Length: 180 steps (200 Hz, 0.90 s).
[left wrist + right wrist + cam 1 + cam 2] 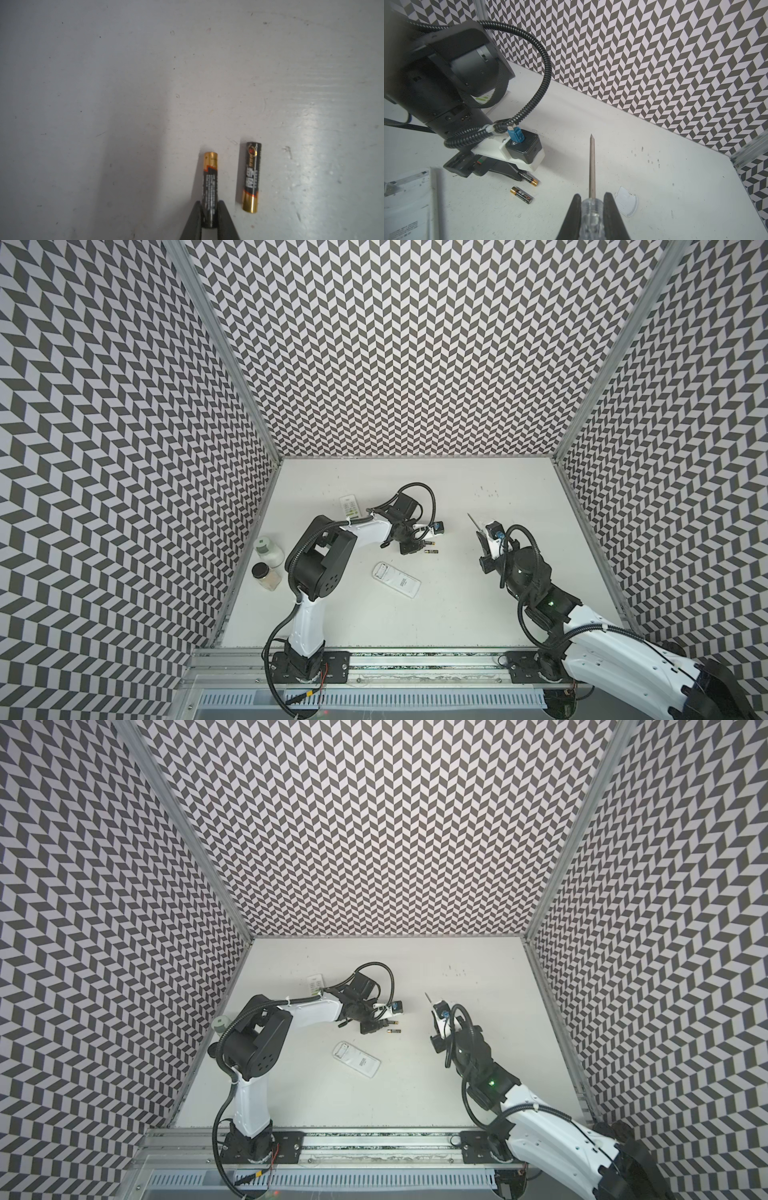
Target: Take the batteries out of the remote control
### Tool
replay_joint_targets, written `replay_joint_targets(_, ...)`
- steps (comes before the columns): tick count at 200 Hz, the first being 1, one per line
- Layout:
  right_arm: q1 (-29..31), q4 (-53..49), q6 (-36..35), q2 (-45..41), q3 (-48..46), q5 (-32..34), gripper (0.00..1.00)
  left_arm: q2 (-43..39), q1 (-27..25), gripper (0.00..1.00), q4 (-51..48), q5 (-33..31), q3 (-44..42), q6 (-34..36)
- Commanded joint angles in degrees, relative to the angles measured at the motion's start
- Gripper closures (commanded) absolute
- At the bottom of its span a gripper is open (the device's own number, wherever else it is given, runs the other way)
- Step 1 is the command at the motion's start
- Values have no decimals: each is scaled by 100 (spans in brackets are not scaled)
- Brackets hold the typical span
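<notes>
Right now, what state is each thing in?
Left gripper, around a battery, grip unclear.
Second battery, lying loose.
Right gripper, shut on screwdriver.
Near remote, face down, cover off.
Cover, lying loose.
Far remote, face up.
Pale-lid jar, upright, closed.
Black-lid jar, upright, closed.

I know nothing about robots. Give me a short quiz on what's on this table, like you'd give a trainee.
1. True or false: the right gripper is shut on a screwdriver.
2. How many batteries show in the left wrist view? A one, B two, C four.
3. Fill in: the left gripper has a battery between its jaws; it is black with a ___ end.
Key: 1 true; 2 B; 3 gold.
</notes>
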Motion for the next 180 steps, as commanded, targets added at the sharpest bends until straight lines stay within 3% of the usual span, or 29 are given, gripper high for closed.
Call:
replay_joint_targets(1,-77,354,184,32,90,-166,100,65,-21,81,-47,-185,43,208)
replay_joint_targets(37,-124,223,126,70,185,-325,100,40,31,76,-443,-180,255,237)
replay_joint_targets(132,-167,287,171,122,156,-522,99,-1125,-81,50,-1701,126,165,189)
replay_joint_targets(180,-185,256,124,244,208,-585,99,-1539,-345,36,-2023,-80,-599,495)
